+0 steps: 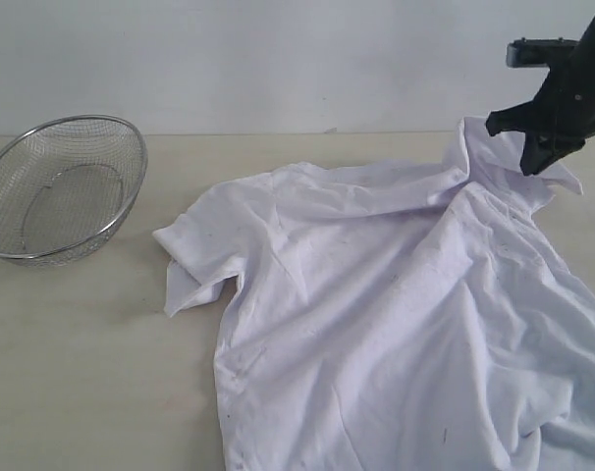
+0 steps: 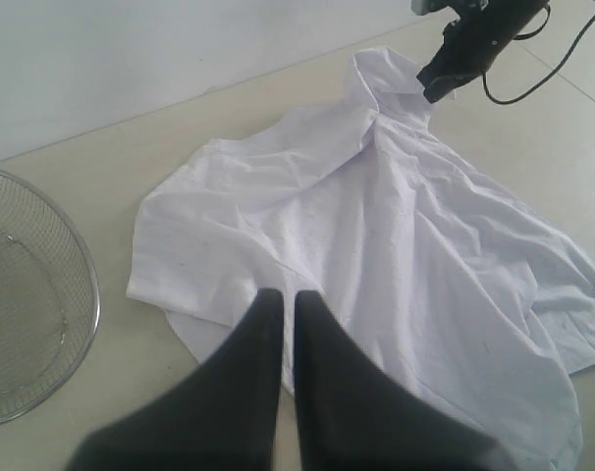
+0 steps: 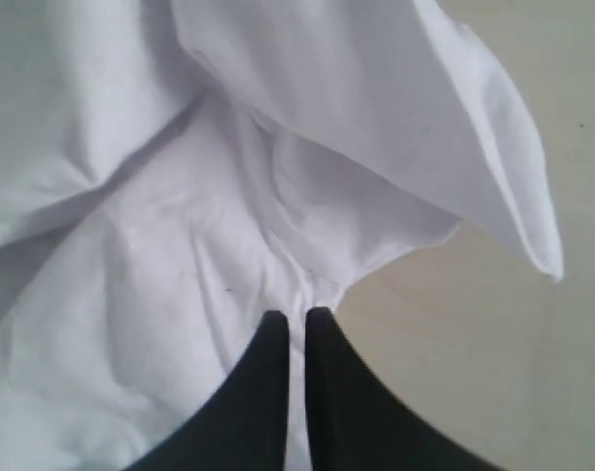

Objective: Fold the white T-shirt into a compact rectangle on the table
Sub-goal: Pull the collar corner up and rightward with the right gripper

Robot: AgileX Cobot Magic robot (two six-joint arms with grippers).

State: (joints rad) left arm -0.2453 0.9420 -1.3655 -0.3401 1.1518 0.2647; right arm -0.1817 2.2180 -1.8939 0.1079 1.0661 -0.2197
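The white T-shirt (image 1: 396, 294) lies crumpled and spread over the table (image 1: 81, 373), one short sleeve (image 1: 189, 260) pointing left; no lettering shows. My right gripper (image 1: 531, 165) is at the shirt's far right corner, shut with nothing in it, above the fabric. In the right wrist view creases run beneath its black fingertips (image 3: 290, 316), with no cloth held between them. My left gripper (image 2: 281, 294) is shut with nothing in it, hovering over the shirt's edge (image 2: 229, 314) near the sleeve. It is out of the exterior view.
A silver wire-mesh bowl (image 1: 62, 186) stands tilted at the table's far left, apart from the shirt; its rim also shows in the left wrist view (image 2: 81, 294). A black cable (image 2: 533, 78) trails behind the right arm. Bare tabletop lies between bowl and sleeve.
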